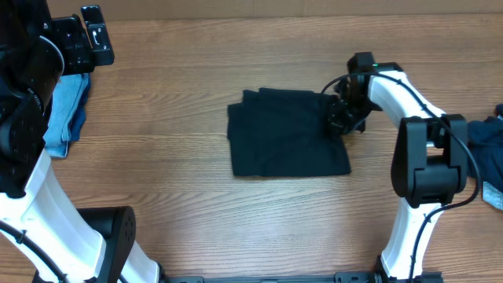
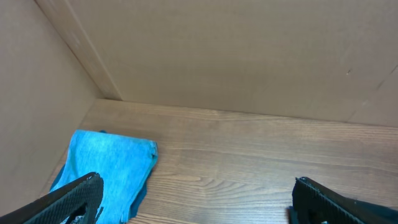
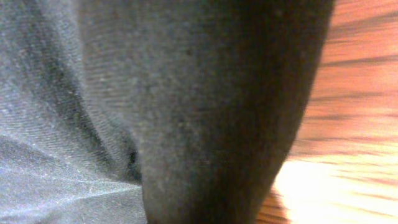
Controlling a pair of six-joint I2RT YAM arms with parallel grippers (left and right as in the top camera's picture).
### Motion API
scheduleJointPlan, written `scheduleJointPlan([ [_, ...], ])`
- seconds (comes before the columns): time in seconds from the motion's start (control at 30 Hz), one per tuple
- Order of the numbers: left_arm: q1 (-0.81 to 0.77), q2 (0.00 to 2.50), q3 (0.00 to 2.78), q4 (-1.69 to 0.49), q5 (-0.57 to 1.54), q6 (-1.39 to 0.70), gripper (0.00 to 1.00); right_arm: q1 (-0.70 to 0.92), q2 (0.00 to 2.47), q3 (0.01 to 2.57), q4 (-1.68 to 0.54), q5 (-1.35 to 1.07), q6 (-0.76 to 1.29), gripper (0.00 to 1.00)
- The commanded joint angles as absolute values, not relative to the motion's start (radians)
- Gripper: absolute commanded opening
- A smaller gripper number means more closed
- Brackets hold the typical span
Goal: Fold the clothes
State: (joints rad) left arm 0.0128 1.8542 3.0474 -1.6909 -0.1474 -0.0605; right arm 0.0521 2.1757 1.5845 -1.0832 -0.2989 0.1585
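**A:** How far along does this look to you?

**B:** Going left to right: a light blue garment point(image 1: 64, 114) lies folded in a flat, roughly squared stack at the left end of the table point(image 1: 181, 204), so I'd call that one done. It looks like soft, faded denim-ish cloth. The left gripper point(image 1: 88, 35) hangs above it by the cardboard wall point(image 2: 217, 56), jaws spread wide and empty.

**A:** And the black one?

**B:** The black T-shirt point(image 1: 287, 134) sits mid-table, layered into a rough rectangle with a lumpy top edge. It's matte and limp, and the right wrist view shows a fine knit. The right gripper point(image 1: 343, 114) is pinched closed at the shirt's right edge and seems to have the fabric. Cloth fills its own camera, so the fingers are hidden. I'd say the shirt is partway done, with maybe one more fold or a tidy-up to go.

**A:** Anything left after that?

**B:** At the far right edge there's a crumpled heap of dark blue clothes point(image 1: 491, 157), partly out of frame. It looks unfolded to me.
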Motion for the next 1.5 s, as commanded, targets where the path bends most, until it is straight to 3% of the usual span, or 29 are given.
scheduleJointPlan([
  [0.0,0.012,1.854,3.046,-1.689,-0.16,-0.067,1.0,0.032,2.13,1.645,-1.11,-0.24,0.154,0.06],
  [0.7,0.012,1.854,3.046,-1.689,-0.16,-0.067,1.0,0.291,2.106,1.934,-1.388,-0.157,0.354,0.04],
  [1.07,0.012,1.854,3.046,-1.689,-0.16,-0.067,1.0,0.464,2.106,1.934,-1.288,-0.157,0.49,0.04],
  [1.47,0.012,1.854,3.046,-1.689,-0.16,-0.067,1.0,0.517,2.106,1.934,-1.191,-0.158,0.558,0.04],
])
